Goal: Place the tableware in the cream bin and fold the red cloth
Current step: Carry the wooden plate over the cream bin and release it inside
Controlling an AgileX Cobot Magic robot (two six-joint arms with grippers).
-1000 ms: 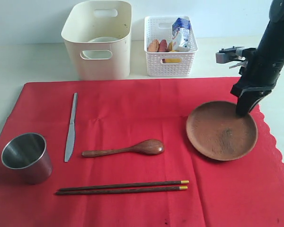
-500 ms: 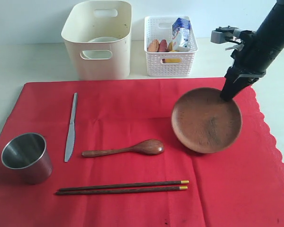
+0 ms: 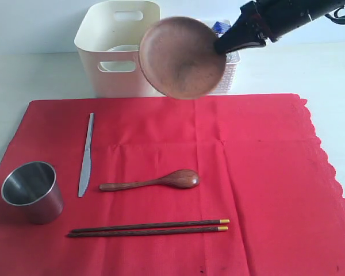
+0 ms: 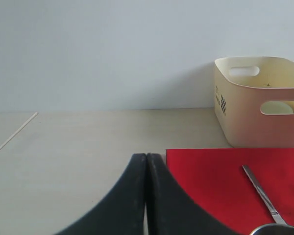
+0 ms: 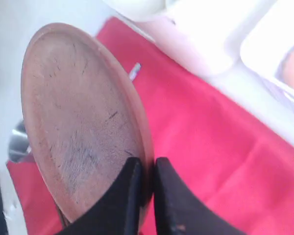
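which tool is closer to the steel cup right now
Left. The left tool sits just off the red cloth, near the steel cup; the right tool holds the brown plate up by the cream bin.

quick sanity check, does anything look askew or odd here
Only the round brown plate stands out: it hangs steeply tilted in mid-air, pinched at its rim by the right gripper, near the tall cream plastic bin. Nothing looks spilled or damaged.

Exterior view: high, well in front of the bin (image 3: 126, 83), looking down across the whole cloth (image 3: 264, 172) toward it. Left wrist view: above the table, nearly level, facing the bin from farther off. Right wrist view: very close on the plate (image 5: 78, 112), beside the bin. All three share the cloth.
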